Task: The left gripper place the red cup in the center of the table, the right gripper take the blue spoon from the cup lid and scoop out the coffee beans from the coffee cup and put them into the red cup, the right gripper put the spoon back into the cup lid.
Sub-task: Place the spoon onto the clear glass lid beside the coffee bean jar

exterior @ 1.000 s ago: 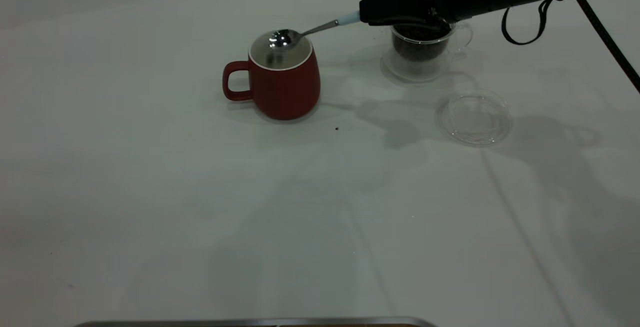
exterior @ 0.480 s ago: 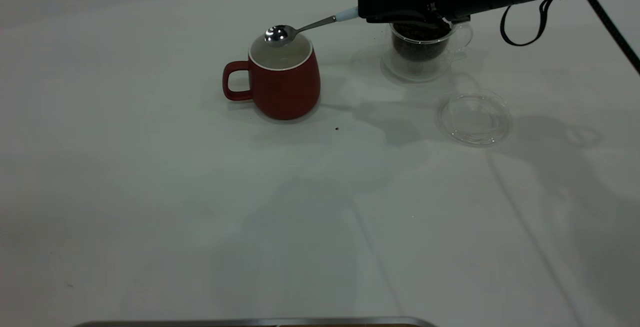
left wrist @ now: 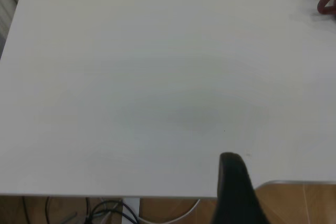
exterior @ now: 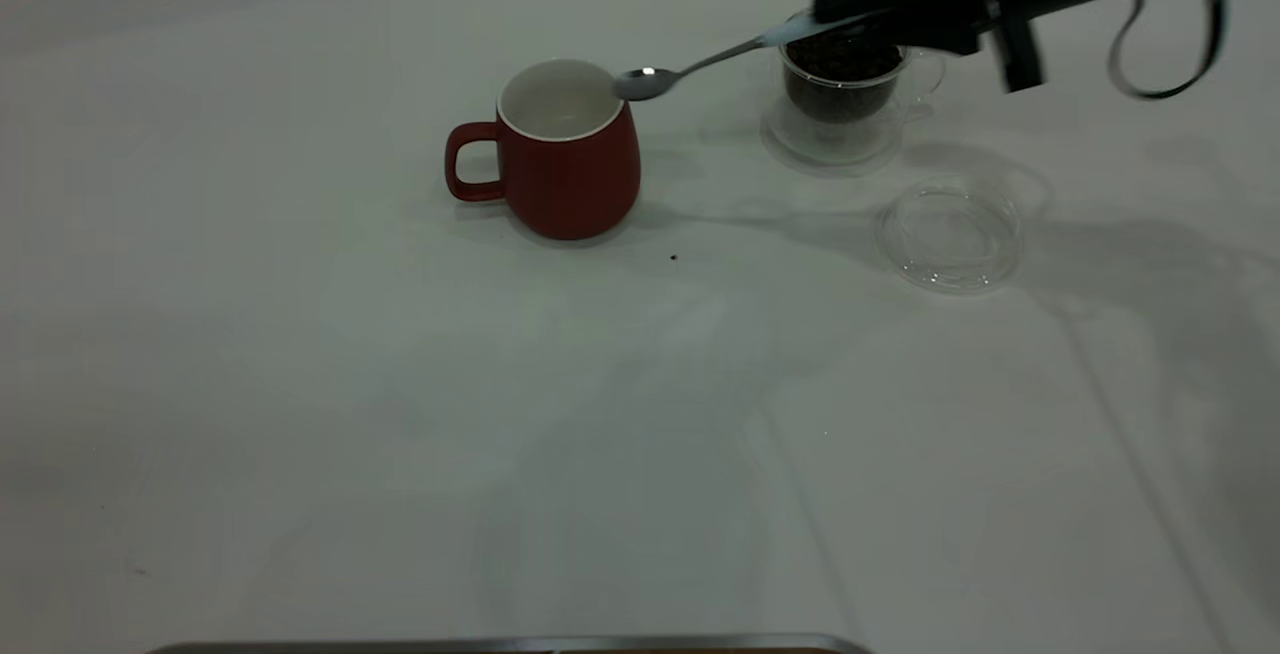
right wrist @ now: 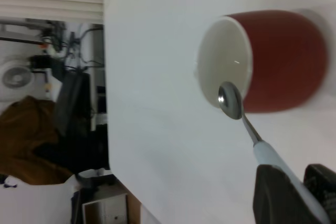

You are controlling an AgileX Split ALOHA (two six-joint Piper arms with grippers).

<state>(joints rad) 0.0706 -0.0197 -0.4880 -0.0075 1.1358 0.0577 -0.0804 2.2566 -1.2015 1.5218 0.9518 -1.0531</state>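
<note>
The red cup (exterior: 568, 154) stands upright near the table's (exterior: 400, 434) middle, handle to the left; it also shows in the right wrist view (right wrist: 273, 59). My right gripper (exterior: 850, 19) is shut on the blue spoon's (exterior: 700, 64) pale handle above the coffee cup (exterior: 845, 94), which holds the coffee beans (exterior: 843, 64). The spoon's bowl (right wrist: 230, 100) looks empty and hovers at the red cup's right rim. The cup lid (exterior: 948, 234) lies empty in front of the coffee cup. My left gripper (left wrist: 233, 182) shows one finger near the table's rounded corner.
A single dark bean (exterior: 673, 257) lies on the table in front of the red cup. A metal edge (exterior: 500, 646) runs along the near side. The red cup's handle (left wrist: 328, 1) shows far off in the left wrist view.
My right gripper has drawn back to the right with the spoon. The spoon's bowl moved from over the red cup's mouth to its right rim.
</note>
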